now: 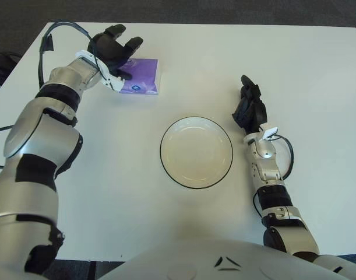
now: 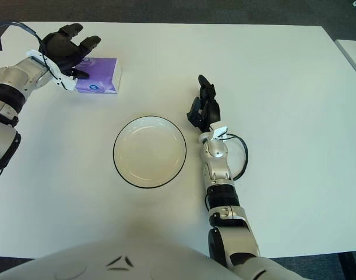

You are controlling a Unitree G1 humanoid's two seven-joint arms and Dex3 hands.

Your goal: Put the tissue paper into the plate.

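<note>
Tissue pack [image 1: 141, 76] lies flat on the counter [image 1: 317, 70], upper left of frame, well apart from the plate [image 1: 196, 151] at centre. Left robot hand [image 1: 115, 51] sits at the pack's left edge, fingers spread, holding nothing; the pack lies immediately to its right. Right robot hand [image 1: 250, 111] is idle just right of the plate, fingers relaxed.

Left hand [image 1: 115, 51] at the far left of the white table [image 1: 317, 76], fingers spread, over the left end of the purple tissue pack [image 1: 141, 77]; whether touching, impossible to tell. From there toward the plate [image 1: 196, 151]: bare tabletop, nothing standing between pack and rim. Plate itself shallow, holding nothing, open from above and from every side but one. Just beside its right rim, the right hand [image 1: 250, 111] with its forearm stretching back toward the body. Beyond that hand, wide bare table to the right edge.
</note>
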